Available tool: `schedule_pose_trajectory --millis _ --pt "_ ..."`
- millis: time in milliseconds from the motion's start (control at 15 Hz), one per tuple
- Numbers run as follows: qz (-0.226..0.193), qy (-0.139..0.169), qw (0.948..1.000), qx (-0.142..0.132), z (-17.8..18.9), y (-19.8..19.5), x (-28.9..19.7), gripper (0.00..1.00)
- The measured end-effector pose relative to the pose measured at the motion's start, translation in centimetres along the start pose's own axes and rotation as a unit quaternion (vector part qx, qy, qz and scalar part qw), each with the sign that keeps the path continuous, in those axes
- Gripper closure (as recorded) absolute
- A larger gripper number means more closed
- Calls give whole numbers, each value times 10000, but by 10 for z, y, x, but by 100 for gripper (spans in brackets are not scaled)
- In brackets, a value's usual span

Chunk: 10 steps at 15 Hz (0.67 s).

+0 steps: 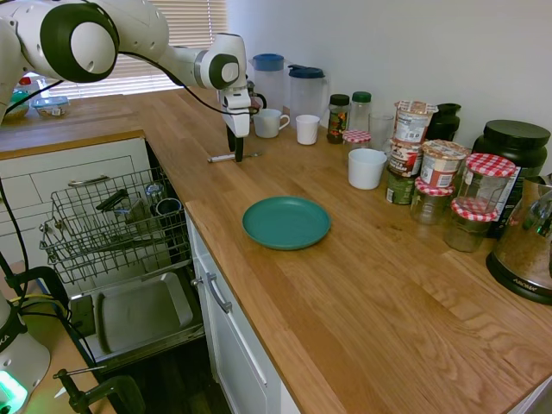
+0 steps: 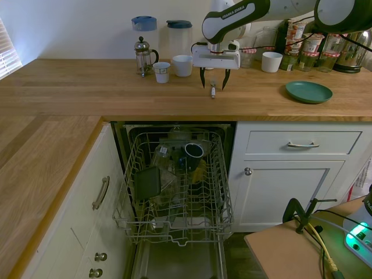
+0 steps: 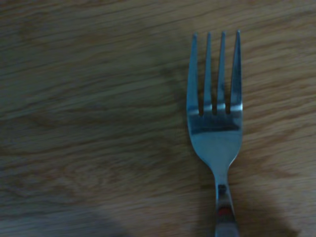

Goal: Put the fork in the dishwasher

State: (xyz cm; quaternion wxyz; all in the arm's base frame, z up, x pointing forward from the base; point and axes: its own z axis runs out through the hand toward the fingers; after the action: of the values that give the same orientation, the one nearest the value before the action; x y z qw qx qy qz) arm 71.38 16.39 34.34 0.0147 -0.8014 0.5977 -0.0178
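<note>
The white arm's two-finger gripper [image 2: 213,86] stands spread wide, fingertips straddling the slim silver metal fork [image 2: 213,90] (four tines) on the wooden countertop [image 2: 87,87]. It holds nothing. The grey wire-rack dishwasher [image 2: 174,186] lies open below the countertop.

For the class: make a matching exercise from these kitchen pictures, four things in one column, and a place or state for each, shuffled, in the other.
Things:
1. fork
2. plate
3. gripper
4. dishwasher rack

Places or states:
A. pulled out below the counter, holding dishes
B. lying flat on the wooden counter
C. open, straddling the fork
D. teal, empty, on the counter

Pairs: 1-B, 2-D, 3-C, 4-A
</note>
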Motion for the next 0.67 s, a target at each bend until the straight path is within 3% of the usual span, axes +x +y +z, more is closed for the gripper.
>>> schedule_pose_trajectory --millis 667 --pt "30 -51 10000 -13 4 -1 0 100"
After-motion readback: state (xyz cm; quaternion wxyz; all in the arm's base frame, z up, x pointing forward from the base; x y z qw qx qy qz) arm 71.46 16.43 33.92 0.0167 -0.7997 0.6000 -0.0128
